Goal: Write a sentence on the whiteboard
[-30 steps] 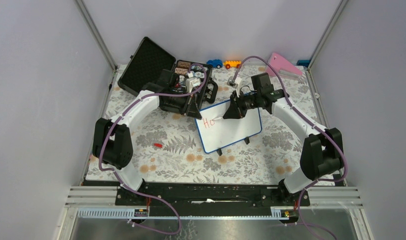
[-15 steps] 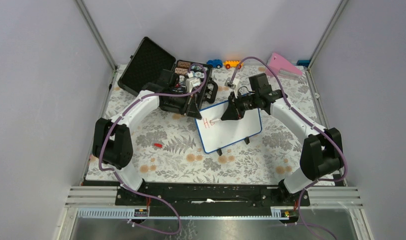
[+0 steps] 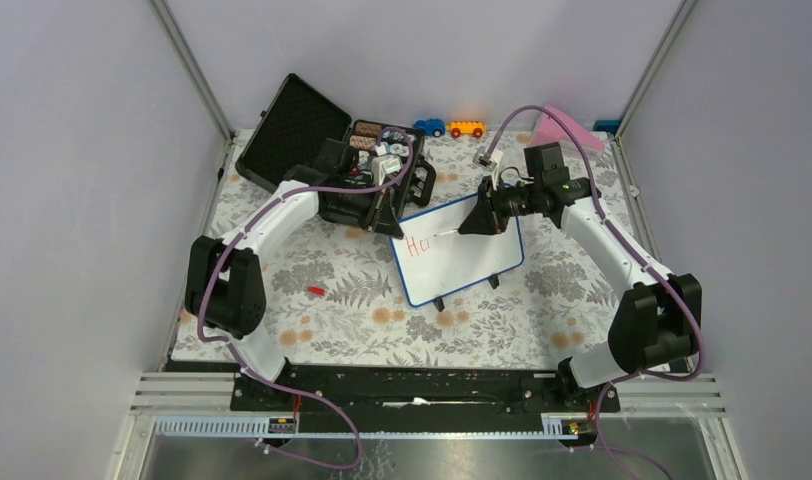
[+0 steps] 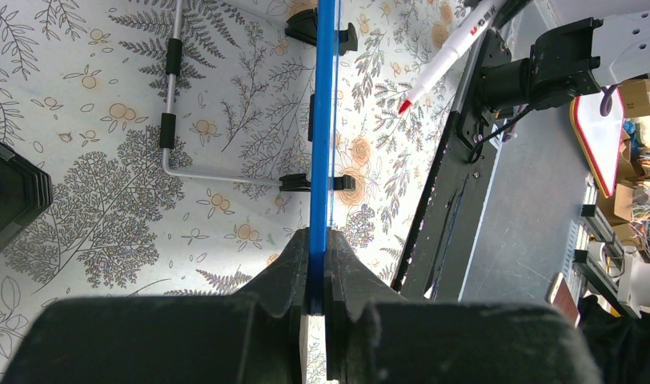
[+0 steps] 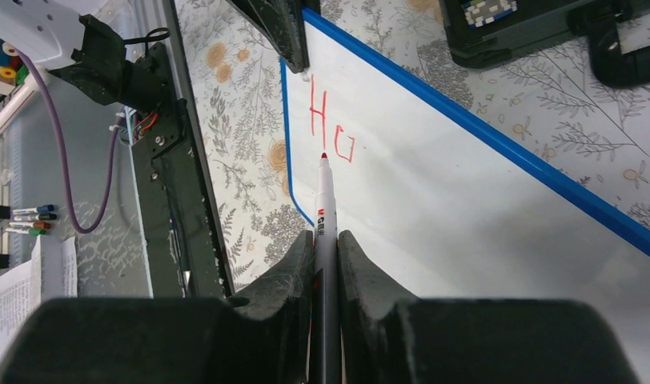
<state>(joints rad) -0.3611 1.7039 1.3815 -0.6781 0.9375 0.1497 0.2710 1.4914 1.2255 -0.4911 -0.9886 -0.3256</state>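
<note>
1. White board face, thin blue frame, rounded corners: the whiteboard stands mid-table on the floral mat, just in front of the open black case, between the two arms.
2. It leans back on two small black feet. The left wrist view shows it edge-on as a blue line, with a bent wire stand behind it.
3. The sentence sits in the board's upper left corner. Only two red handwritten letters show, "H" and "o". The rest of the face is bare white.
4. The marker is white-barrelled with a red tip. Its tip is just right of the "o".
5. From the right wrist view, contact between tip and face cannot be told. In the left wrist view, the marker has its tip off to the side of the blue edge.
6. The right gripper reaches in from the board's upper right. Its fingers are clamped on the marker barrel.
7. The left gripper is at the board's upper left corner, pinching the blue frame between both fingers. It shows as a dark wedge at the corner in the right wrist view.
8. Farther out:
   - a blue toy car and an orange toy car by the back wall
   - a pink wedge-shaped piece at back right
   - a small red item on the mat left of the board
</note>
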